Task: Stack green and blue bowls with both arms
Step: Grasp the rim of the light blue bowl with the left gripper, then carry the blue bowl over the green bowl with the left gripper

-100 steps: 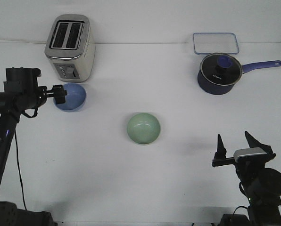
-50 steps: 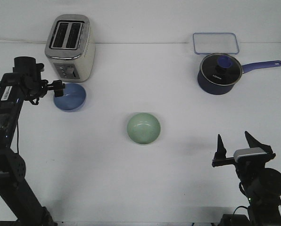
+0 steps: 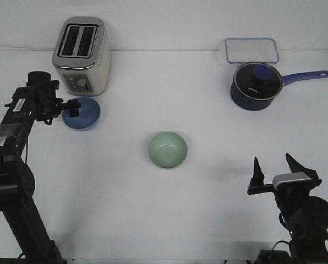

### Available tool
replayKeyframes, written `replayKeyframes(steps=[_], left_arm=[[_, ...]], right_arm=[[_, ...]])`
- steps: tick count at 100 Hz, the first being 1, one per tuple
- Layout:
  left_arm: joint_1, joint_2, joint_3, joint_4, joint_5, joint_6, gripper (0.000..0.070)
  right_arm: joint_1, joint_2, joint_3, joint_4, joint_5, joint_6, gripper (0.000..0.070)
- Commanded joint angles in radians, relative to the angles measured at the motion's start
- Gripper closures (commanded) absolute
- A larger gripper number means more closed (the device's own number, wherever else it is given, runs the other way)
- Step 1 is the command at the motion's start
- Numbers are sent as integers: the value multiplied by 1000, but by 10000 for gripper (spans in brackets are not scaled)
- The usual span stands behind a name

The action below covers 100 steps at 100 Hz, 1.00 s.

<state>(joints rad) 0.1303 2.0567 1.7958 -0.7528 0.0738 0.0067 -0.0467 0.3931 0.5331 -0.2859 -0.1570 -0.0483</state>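
Beside the toaster (image 3: 80, 55), at the table's (image 3: 164, 220) left, the left claw (image 3: 71, 106) sits at the rim of the blue bowl (image 3: 86, 114); whether its fingers are clamped on that rim I cannot tell. Mid-table, well apart, the green bowl (image 3: 168, 149) stands open side up. Near the front right corner the right claw (image 3: 274, 173) hovers, fingers spread apart, holding nothing.
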Motion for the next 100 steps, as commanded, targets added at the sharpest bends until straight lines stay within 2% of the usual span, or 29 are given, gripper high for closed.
replayKeyframes(steps=[1, 5, 8, 18, 23, 33, 41, 61, 79, 100], left_arm=[[2, 28, 26, 0, -3, 8, 208], [2, 32, 26, 0, -3, 8, 226], [2, 35, 26, -1, -3, 8, 266], [2, 37, 26, -1, -3, 8, 455], [2, 37, 26, -1, -3, 8, 528], [2, 37, 26, -6, -3, 8, 601], [2, 37, 26, -12, 3, 8, 700], [5, 37, 26, -13, 69, 0, 700], [24, 14, 27, -15, 220, -26, 700], [53, -89, 27, -72, 280, -39, 697]], right_arm=[[0, -1, 1, 10, 1, -5, 99], [0, -1, 1, 10, 1, -5, 99], [0, -1, 1, 10, 1, -5, 99], [0, -1, 1, 10, 1, -5, 99], [0, -1, 1, 10, 1, -5, 99], [0, -1, 1, 10, 1, -5, 99], [0, -1, 1, 10, 1, -5, 99], [0, -1, 1, 10, 1, -5, 99], [0, -1, 1, 10, 1, -5, 99], [0, -1, 1, 10, 1, -5, 99]])
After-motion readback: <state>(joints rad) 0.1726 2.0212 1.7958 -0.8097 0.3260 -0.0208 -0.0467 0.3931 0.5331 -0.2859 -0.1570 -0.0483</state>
